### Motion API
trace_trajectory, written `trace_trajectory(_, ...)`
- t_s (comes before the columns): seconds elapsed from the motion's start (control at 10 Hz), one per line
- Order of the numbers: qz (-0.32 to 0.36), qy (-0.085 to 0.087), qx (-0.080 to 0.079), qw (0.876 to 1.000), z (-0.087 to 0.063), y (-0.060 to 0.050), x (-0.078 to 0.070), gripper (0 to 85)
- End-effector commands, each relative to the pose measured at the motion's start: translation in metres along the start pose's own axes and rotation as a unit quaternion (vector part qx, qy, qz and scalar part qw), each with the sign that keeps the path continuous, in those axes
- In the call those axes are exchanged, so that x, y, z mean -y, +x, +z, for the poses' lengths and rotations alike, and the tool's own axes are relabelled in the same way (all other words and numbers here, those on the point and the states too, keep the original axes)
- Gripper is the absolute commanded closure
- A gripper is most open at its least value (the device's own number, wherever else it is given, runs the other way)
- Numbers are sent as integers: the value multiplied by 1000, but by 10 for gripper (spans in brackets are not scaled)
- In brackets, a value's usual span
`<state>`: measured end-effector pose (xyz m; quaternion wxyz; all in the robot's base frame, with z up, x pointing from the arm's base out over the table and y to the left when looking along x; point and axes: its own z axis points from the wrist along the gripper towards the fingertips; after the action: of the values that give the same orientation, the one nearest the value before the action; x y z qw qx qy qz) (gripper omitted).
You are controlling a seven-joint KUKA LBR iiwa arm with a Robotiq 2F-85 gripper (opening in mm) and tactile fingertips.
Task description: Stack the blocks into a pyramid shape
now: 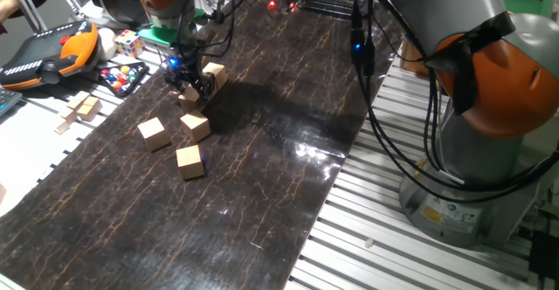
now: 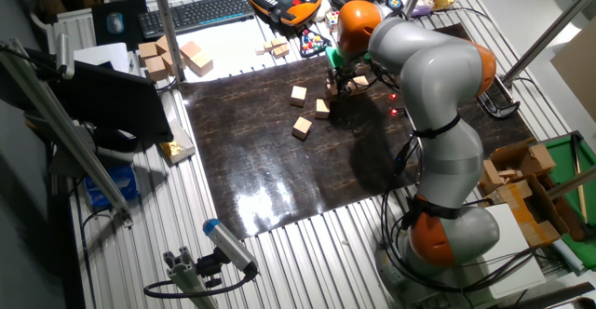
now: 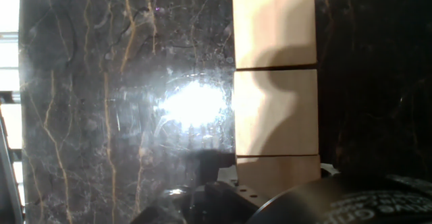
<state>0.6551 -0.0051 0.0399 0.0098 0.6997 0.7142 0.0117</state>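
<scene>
Three light-tan blocks lie in a straight row on the dark marble-patterned mat in the hand view: a far block [image 3: 273, 23], a middle block [image 3: 275, 110] and a near block [image 3: 277, 170]. My gripper [image 1: 191, 89] is low over this row, with its dark fingers [image 3: 202, 200] on either side of the near block; whether they clamp it does not show. One block of the row [image 1: 215, 74] shows behind the gripper. Three more blocks lie loose in front: one at the left [image 1: 153, 133], one in the middle [image 1: 195, 126], one nearest [image 1: 189, 161]. The gripper [image 2: 337, 86] also shows in the other fixed view.
A multicoloured puzzle cube [image 1: 128, 42], a tray of coloured balls [image 1: 122, 76] and an orange-and-black pendant [image 1: 48, 54] lie off the mat's left edge. Paler wooden pieces [image 1: 83, 108] lie beside the mat. The arm's base [image 1: 489, 133] stands at the right.
</scene>
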Motion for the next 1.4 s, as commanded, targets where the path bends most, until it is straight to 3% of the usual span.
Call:
trace_trajectory(0.0, 1, 0, 1, 1000, 0, 0, 0, 843)
trace_trajectory(0.9, -2, -2, 8, 1000, -1, -1, 1, 830)
trace_trajectory(1.1, -3, -4, 12, 1000, -1, 0, 1, 687)
trace_trajectory(1.3, -1, -6, 17, 1000, -1, 0, 1, 490)
